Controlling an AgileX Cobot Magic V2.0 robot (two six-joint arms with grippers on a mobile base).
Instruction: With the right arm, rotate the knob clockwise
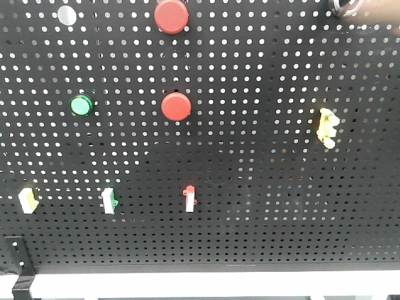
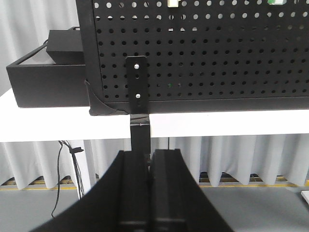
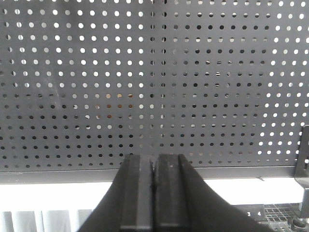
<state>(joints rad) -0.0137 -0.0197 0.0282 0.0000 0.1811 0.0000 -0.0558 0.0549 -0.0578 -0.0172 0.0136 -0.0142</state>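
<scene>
Front-facing view: a black pegboard fills the frame, with no brand, label or lettering readable on it. The knob sits at the board's top right corner, with a skin-coloured shape right up against it on its right. The frame's upper edge cuts it, so only the lower arc of its shiny rim shows. Which way it points cannot be told, and being round it shows no long axis. Also mounted are a plain silver disc, two red buttons, a green button, a yellow fitting and three small switches. A white table runs below.

Left wrist view: the left gripper has its fingers pressed together on nothing. It hangs below the table edge, in line with a black bracket screwed to the board. A black box sits to the left.

Right wrist view: the right gripper is likewise clenched and empty, facing bare pegboard. The knob is out of sight here. Tiny white digits at lower right look like "3 4".
</scene>
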